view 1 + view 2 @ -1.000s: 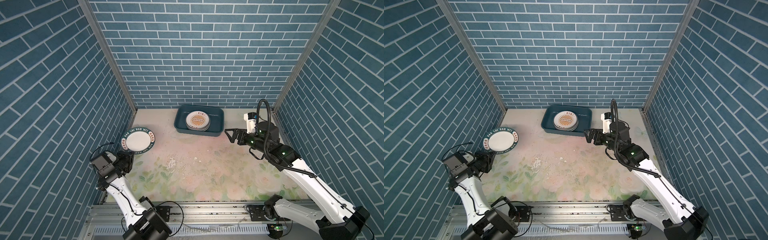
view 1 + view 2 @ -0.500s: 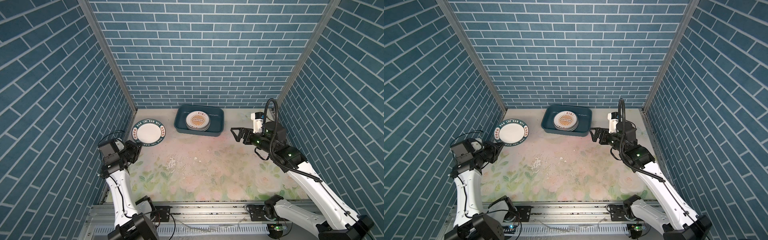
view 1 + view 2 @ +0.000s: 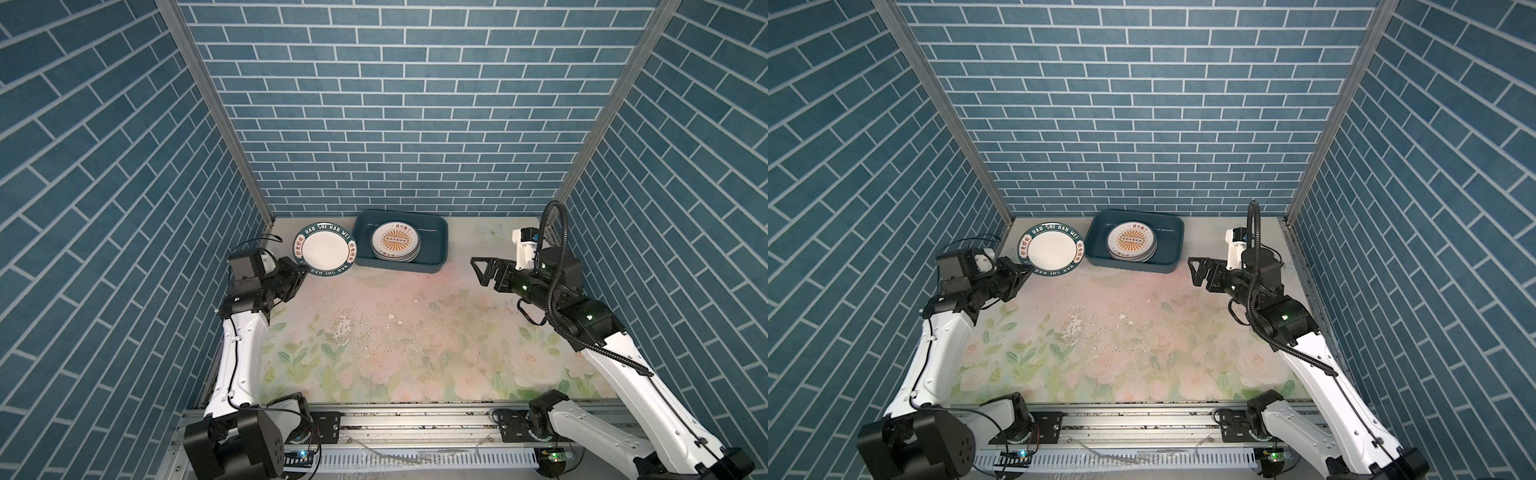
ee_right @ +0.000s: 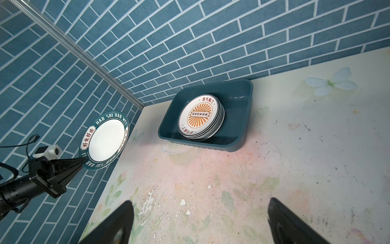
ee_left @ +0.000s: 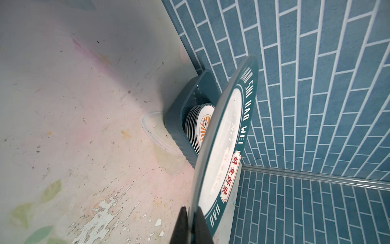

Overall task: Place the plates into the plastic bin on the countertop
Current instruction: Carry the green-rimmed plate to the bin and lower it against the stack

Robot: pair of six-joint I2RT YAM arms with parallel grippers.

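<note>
Plates status: one green-rimmed plate (image 3: pixel 325 253) in hand, the rest in a stack (image 3: pixel 394 240) inside the plastic bin (image 3: pixel 432 254), upper centre of both top views.

Item 1, left jaws: clenched on the rim of the green-rimmed plate, at its lower-left edge in a top view. Left wrist view confirms this. Dark tips (image 5: pixel 180 230) pinch the rim at bottom of frame, plate seen nearly edge-on. A rim pinch is reasonable, since a flat plate gives no other purchase. It also leaves the far edge free to enter the bin first.

Item 2, plate posn: clear of the table (image 3: pixel 415 332), tilted, face up, just left of the bin's left rim and not yet over it. Right wrist view shows it against the side wall (image 4: pixel 42 84) w/ air beneath. Judgement: carry phase, and the height suits clearing bin wall and stack.

Item 3, stack: sunburst plate (image 4: pixel 199 114) on top. Stack sits near the middle of the bin, both ends bare. Judgement: the carried plate goes on top. Prob. the last one, as no other plate shows on the table.

Item 4, right jaws: released, spread wide, nothing between them. They sit centre right of both top views, well apart from the bin and pointing toward it. Judged parked out of the carry path.

Risk: single-edge grip, so the plate may swing or slip on let-down. A low release over the stack is advised.
</note>
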